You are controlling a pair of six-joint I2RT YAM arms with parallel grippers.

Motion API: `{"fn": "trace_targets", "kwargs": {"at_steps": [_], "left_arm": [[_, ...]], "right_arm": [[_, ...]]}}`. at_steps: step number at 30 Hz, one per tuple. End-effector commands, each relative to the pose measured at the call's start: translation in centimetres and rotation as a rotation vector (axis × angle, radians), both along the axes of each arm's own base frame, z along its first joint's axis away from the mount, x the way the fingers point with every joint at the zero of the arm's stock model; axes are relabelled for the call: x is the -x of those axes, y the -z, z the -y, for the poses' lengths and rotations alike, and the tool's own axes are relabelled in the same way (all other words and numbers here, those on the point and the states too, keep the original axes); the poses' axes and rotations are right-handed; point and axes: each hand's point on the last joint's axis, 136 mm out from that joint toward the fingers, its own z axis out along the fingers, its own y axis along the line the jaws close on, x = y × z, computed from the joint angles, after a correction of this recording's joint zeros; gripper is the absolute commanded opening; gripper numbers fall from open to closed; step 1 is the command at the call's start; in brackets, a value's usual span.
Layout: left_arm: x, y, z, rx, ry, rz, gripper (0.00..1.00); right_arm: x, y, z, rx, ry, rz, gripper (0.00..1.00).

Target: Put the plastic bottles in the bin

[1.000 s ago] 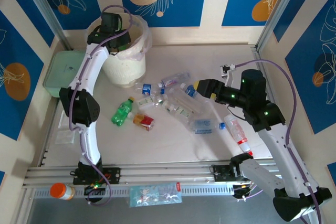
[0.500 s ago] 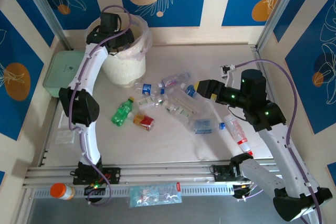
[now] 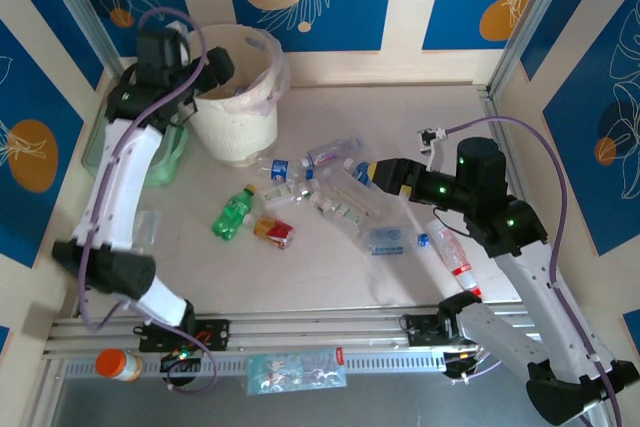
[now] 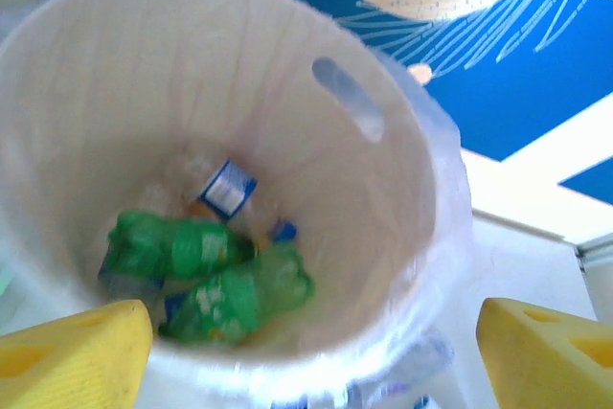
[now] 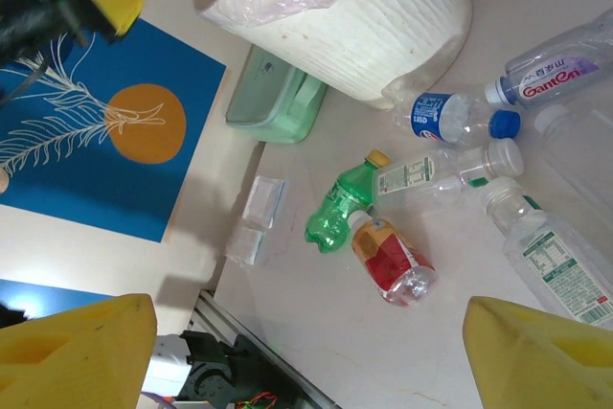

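Note:
The bin (image 3: pixel 240 107), a cream bucket with a liner bag, stands at the back left. In the left wrist view it (image 4: pixel 402 198) holds two green bottles (image 4: pixel 206 270) and a blue-labelled clear one (image 4: pixel 228 189). My left gripper (image 3: pixel 216 65) hangs open over the bin's left rim, its yellow fingers (image 4: pixel 72 352) wide apart and bare. On the table lie a green bottle (image 3: pixel 232 215), a red-labelled one (image 3: pixel 274 232), several clear bottles (image 3: pixel 335 187) and one at the right (image 3: pixel 452 252). My right gripper (image 3: pixel 385 175) hovers open above that cluster, holding nothing (image 5: pixel 306 361).
A flat pale-green box (image 3: pixel 115 137) sits left of the bin. An orange-capped jar (image 3: pixel 118 364) and a plastic packet (image 3: pixel 295 369) rest on the front rail. Small white sachets (image 5: pixel 259 208) lie near the left edge. A blue-capped bottle lies mid-table.
My left gripper has opened, and its arm has swung left, away from above the bin's middle to its left rim. The right arm has hardly moved.

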Motion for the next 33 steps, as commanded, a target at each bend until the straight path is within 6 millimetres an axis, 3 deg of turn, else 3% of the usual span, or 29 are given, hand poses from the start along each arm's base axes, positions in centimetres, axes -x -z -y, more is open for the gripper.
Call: {"fn": "trace_targets", "kwargs": {"at_steps": [1,5,8,13,17,23,27,33], "left_arm": [[3.6,2.3,0.6,0.063,0.015,-0.046,0.87],[8.6,4.7,0.7,0.012,0.079,-0.065,0.86],[12.1,7.9,1.1,-0.016,0.126,-0.099,0.85],[16.7,15.3,3.0,0.161,0.132,-0.335,0.85],[19.8,21.4,3.5,0.334,-0.042,-0.571,0.82],[20.8,25.7,4.5,0.402,-0.191,-0.663,0.83],[19.9,27.8,6.4,0.475,-0.213,-0.697,0.84],[18.5,30.5,7.6,0.493,-0.286,-0.739,0.87]], "right_arm": [[0.4,0.7,0.2,0.028,0.007,0.001,0.83],[0.5,1.7,-0.1,0.043,-0.011,-0.014,0.83],[0.4,2.6,-0.4,0.071,-0.018,-0.031,0.83],[0.1,3.6,-0.9,0.095,-0.017,-0.062,0.83],[-0.4,4.3,-1.1,0.107,-0.003,-0.086,0.82],[-0.7,4.7,-1.6,0.112,0.004,-0.095,0.8],[-0.5,4.7,-1.6,0.119,0.004,-0.094,0.8],[-0.3,5.0,-1.1,0.134,0.022,-0.084,0.8]]}}
